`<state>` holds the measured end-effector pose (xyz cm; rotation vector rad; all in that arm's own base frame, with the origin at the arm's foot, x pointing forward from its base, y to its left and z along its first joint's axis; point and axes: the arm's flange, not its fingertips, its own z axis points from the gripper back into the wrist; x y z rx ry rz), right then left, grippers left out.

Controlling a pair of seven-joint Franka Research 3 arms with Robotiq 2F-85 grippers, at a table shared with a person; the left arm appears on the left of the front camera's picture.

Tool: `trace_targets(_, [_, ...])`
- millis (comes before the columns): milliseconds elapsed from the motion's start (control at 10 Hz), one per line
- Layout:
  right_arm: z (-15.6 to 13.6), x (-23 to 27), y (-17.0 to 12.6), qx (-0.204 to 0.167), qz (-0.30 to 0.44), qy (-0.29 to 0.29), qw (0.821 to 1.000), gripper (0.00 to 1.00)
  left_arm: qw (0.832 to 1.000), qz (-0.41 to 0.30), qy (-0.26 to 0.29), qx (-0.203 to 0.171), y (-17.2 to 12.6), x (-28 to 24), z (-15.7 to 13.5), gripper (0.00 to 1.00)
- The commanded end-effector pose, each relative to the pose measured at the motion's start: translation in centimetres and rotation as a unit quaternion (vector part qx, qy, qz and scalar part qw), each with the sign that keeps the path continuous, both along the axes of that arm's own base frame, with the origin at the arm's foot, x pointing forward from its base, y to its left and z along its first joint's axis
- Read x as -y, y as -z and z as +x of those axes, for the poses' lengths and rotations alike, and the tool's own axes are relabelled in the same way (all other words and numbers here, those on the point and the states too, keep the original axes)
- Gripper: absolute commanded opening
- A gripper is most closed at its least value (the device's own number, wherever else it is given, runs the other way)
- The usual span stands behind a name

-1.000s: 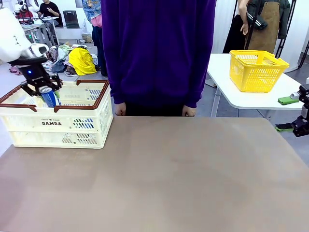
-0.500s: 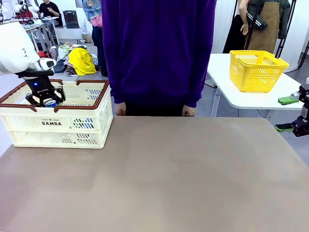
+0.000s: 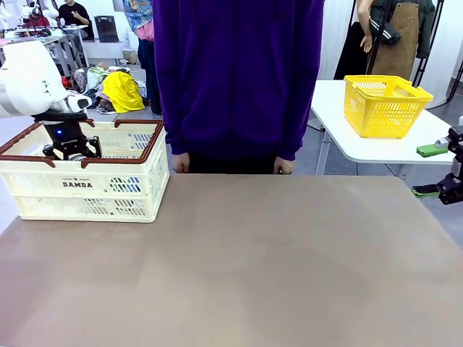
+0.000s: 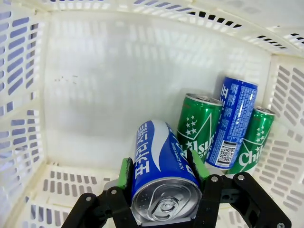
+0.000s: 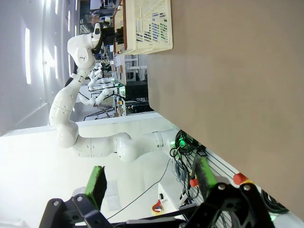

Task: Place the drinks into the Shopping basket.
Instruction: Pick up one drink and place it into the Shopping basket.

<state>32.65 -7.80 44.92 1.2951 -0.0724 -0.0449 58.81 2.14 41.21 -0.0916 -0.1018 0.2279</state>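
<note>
where the left gripper [image 3: 70,152] dips below the brown rim of the shopping basket [image 3: 137,189], its green pads [image 4: 125,174] clamp a blue can [image 4: 161,178] by the sides, silver top facing the wrist camera, body pointing away toward the basket floor. the can hangs above the floor, not touching it as far as can be told. beyond the gripper and off to one side, three more cans stand leaning into a basket corner: a green can [image 4: 198,123] nearest the held one, a second blue can [image 4: 232,121] propped against it, another green can [image 4: 254,137] behind, touching the slotted wall. the rest of the basket floor ahead of the fingers is bare white plastic.

right gripper [image 3: 450,168] sits at the table's far right edge, well apart from the basket; jaws spread wide, nothing between the pads [image 5: 95,185]. from its wrist the basket [image 5: 147,23] is far off across the tabletop [image 5: 237,85].

person in purple top [image 3: 239,72] stands at the far side, hands [image 3: 179,163] at the table edge. yellow mesh basket [image 3: 385,103] on a white side table behind.
</note>
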Motion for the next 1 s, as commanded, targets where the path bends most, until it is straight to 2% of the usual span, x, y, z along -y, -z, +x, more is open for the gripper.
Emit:
trace_targets(0, [0.0,-0.1,-0.3,-0.004,0.006,0.002,1.0,1.0,1.0,0.012,-0.012,0.005,-0.3,0.1,0.0,0.0])
trace_targets(100, [0.0,-0.1,-0.3,-0.004,0.006,0.002,1.0,1.0,1.0,0.013,-0.012,0.0,-0.3,0.1,0.0,0.0])
trace_targets(200, [0.0,-0.1,-0.3,-0.004,0.006,0.002,1.0,1.0,1.0,0.013,-0.013,-0.003,-0.3,0.2,0.1,0.44])
trace_targets(300, [0.0,-0.1,-0.3,-0.004,0.006,0.002,1.0,1.0,1.0,0.013,-0.013,-0.007,-0.2,0.2,0.1,1.0])
trace_targets(900, [0.0,-0.1,-0.3,-0.004,0.006,0.002,1.0,1.0,1.0,0.008,-0.015,0.02,-2.3,0.3,-0.7,1.0])
